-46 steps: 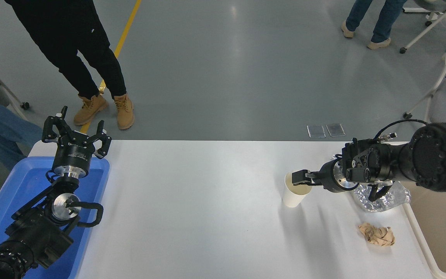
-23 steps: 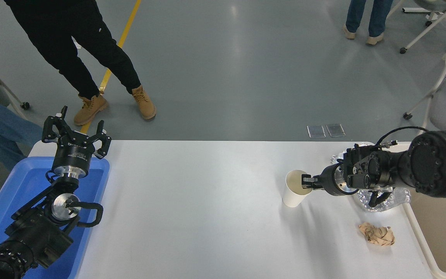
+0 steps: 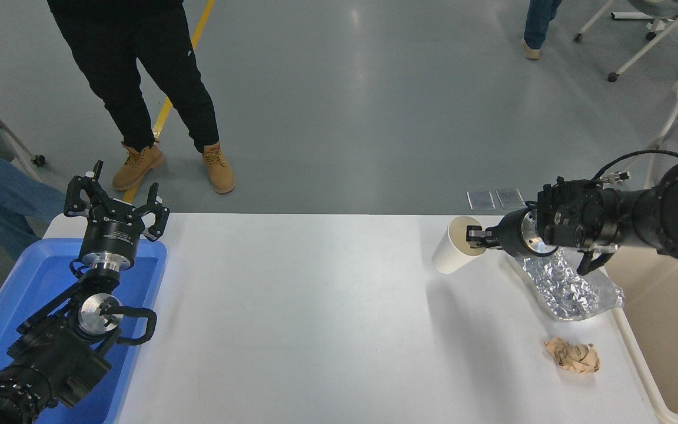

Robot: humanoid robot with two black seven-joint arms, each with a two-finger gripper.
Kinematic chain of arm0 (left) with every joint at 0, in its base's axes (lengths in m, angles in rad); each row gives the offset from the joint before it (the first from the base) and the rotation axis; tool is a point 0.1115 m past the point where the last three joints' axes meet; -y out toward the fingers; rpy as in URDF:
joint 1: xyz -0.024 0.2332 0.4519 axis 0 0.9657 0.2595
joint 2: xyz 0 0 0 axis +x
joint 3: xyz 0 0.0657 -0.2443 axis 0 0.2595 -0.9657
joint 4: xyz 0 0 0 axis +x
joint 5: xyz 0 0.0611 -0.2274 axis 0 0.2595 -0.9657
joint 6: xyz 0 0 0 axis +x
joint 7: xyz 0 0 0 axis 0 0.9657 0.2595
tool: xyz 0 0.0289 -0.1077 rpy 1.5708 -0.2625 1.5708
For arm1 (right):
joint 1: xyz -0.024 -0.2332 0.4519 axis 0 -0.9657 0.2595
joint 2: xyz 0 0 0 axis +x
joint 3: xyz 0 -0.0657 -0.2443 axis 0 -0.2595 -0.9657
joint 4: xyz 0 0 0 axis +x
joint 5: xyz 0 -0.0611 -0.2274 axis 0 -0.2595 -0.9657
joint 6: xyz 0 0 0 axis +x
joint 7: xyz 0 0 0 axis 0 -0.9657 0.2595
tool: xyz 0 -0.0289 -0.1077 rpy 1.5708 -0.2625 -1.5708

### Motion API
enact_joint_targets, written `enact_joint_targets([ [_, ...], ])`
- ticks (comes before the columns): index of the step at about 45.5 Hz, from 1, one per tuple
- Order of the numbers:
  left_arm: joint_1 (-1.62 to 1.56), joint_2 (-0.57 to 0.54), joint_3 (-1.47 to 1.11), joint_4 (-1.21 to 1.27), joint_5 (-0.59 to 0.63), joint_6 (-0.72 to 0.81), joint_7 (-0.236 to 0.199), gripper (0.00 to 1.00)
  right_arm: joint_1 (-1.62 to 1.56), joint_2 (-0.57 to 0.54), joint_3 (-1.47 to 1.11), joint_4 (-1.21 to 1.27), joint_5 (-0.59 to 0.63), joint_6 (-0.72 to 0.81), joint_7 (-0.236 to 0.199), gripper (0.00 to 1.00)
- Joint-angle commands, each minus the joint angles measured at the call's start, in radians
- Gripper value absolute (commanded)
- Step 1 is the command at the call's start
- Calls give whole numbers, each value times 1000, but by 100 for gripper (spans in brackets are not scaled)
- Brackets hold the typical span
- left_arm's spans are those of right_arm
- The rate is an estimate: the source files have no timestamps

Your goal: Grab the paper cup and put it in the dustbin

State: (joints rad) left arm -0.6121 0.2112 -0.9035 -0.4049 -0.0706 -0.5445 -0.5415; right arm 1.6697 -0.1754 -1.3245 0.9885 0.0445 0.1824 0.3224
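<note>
Two arms show: at lower left the left gripper (image 3: 116, 203) sits parked over the blue tray (image 3: 15, 294), jaws spread. Right of centre, the paper cup (image 3: 455, 252) has left the worktop (image 3: 315, 318) since a moment ago; it now hangs tilted in the air, the right gripper (image 3: 475, 240) pinching its rim. The lift is still under way. Foil tray (image 3: 568, 285) and paper ball (image 3: 573, 356) lie below; the carry to the dustbin (image 3: 677, 353) at lower right remains

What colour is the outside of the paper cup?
Plain white; the paper cup shows best in the head view.
</note>
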Motion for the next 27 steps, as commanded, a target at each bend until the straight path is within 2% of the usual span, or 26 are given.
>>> enact_joint_targets([
  [1, 0, 1, 0, 0, 0, 0, 0, 99, 234, -121, 13, 81, -2, 71, 13, 0],
  [12, 0, 1, 0, 0, 0, 0, 0, 99, 456, -230, 22, 134, -2, 146, 20, 0],
  [27, 0, -1, 0, 0, 0, 1, 0, 99, 518, -274, 11, 133, 2, 177, 18, 0],
])
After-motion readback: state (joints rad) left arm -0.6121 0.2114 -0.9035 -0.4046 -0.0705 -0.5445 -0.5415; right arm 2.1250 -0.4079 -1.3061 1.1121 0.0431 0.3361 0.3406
